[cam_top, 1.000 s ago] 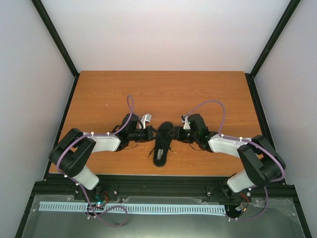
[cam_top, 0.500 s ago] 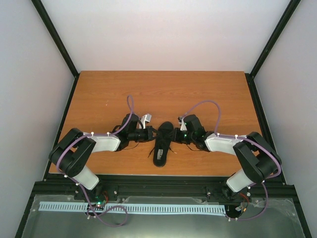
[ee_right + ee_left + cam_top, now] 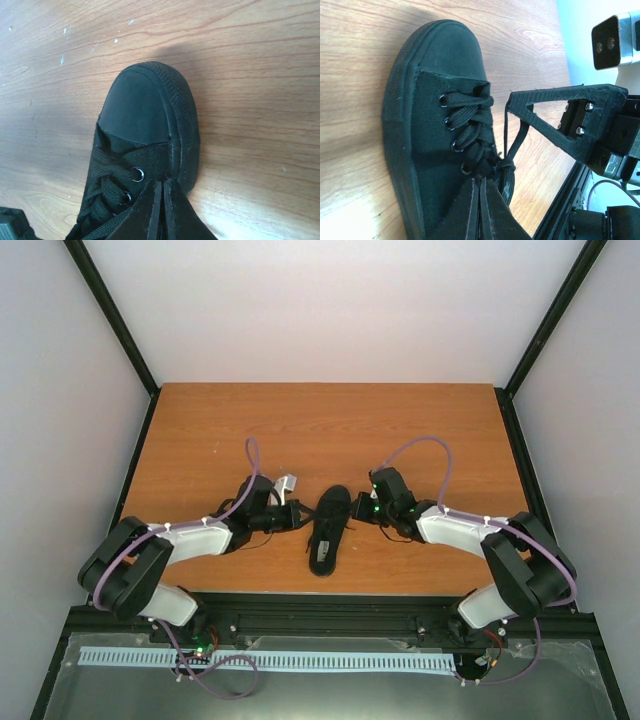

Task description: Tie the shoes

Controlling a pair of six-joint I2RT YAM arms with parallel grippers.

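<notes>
The black shoe [image 3: 328, 530] lies on the wooden table [image 3: 330, 425] between both arms, toe pointing away. In the left wrist view the shoe [image 3: 430, 115] shows crossed laces and a knot [image 3: 507, 163] at the last eyelets. My left gripper [image 3: 302, 517] is shut, its tips [image 3: 480, 181] at the knot with a bit of lace pinched. My right gripper [image 3: 357, 510] is shut beside the toe side [image 3: 164, 182]. A thin lace strand [image 3: 505, 130] runs taut from the knot up to its fingertip [image 3: 512, 100]. The shoe's toe cap [image 3: 140, 105] shows in the middle of the right wrist view.
A black frame rail [image 3: 330, 602] runs along the table's near edge, with a white slotted strip [image 3: 260, 660] below it. White walls and black corner posts [image 3: 120, 330] enclose the table on three sides. Purple cables loop over both arms.
The left arm has drawn back to the left and the right gripper has eased right, away from the shoe. The loose lace ends beside the shoe have pulled in.
</notes>
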